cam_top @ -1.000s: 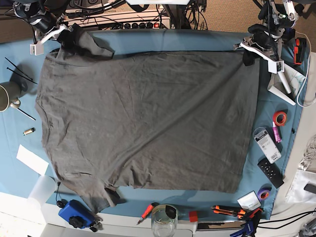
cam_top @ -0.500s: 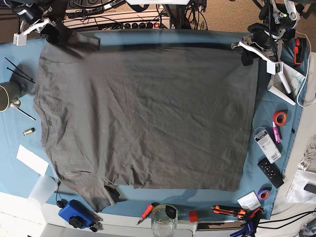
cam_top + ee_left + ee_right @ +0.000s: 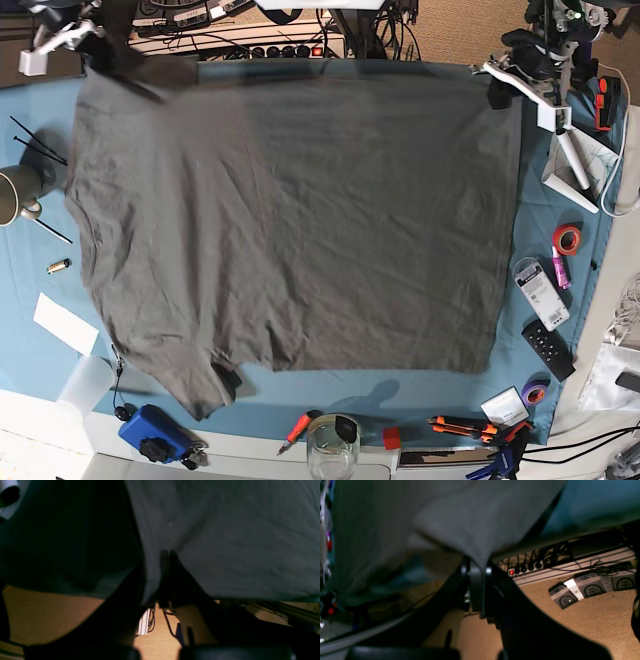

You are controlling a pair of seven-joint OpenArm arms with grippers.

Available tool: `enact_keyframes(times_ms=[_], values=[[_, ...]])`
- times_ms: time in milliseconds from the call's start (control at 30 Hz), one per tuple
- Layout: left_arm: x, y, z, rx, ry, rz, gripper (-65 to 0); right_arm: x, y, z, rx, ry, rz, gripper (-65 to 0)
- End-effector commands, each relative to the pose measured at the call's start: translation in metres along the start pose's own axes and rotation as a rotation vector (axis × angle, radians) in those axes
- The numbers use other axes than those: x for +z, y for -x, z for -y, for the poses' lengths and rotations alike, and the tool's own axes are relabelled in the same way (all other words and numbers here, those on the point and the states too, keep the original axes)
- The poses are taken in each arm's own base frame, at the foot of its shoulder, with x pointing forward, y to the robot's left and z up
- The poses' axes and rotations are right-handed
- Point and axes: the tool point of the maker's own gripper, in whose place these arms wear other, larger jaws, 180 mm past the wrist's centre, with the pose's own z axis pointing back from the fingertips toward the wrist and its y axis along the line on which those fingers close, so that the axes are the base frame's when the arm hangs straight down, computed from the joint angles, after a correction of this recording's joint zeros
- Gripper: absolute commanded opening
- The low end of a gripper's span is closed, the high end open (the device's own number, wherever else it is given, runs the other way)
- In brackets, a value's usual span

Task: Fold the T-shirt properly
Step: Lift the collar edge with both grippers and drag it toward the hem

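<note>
The dark grey T-shirt [image 3: 300, 220] lies spread over most of the teal cloth, its far edge raised and stretched taut. In the base view my right gripper [image 3: 105, 55] is shut on the far left corner, and my left gripper [image 3: 499, 92] is shut on the far right corner. The left wrist view shows dark fingers [image 3: 166, 560] pinching a fold of the T-shirt [image 3: 237, 542]. Through the right wrist camera the T-shirt [image 3: 445, 517] hangs from the closed right gripper [image 3: 477, 567]. A sleeve droops at the near left.
On the teal table cloth [image 3: 40, 270] are a mug [image 3: 15, 195] and white paper [image 3: 65, 322] at left. A blue device [image 3: 150, 432], a glass jar [image 3: 332, 450] and tools line the front edge. Tape roll [image 3: 568, 238] and remote [image 3: 548, 350] lie right. A power strip [image 3: 545, 570] sits behind the table.
Both grippers have moved toward the table's far edge, pulling the shirt's far edge with them. The near hem has slid away from the front edge and the wrinkles have flattened.
</note>
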Motion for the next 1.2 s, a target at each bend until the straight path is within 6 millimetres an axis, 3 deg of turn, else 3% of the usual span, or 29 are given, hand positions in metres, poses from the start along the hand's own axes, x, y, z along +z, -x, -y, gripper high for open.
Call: enact_keyframes(times_ms=[0,167,333,967,1167], values=[[0.008,-0.006,-0.007,-0.009,-0.023,0.022,-65.0,0.012,-0.014,0.001,0.015,0.003,0.045,-65.0],[0.021,-0.01,-0.024,0.037,-0.043,0.046,-65.0,0.028,-0.025,0.006,0.019,0.018,0.074,-65.0],[0.021,-0.015,-0.013,0.007,0.022,0.065,-65.0,0.026,-0.029,0.005,0.025,0.011,0.086,-65.0],[0.016,-0.042,-0.009,-0.004,0.028,0.15,-65.0,0.019,-0.064,0.005,0.103,0.016,0.139,-65.0],[0.014,-0.048,-0.016,-0.025,-0.014,0.165,-65.0,0.006,-0.072,0.007,0.126,0.041,0.154,-65.0]])
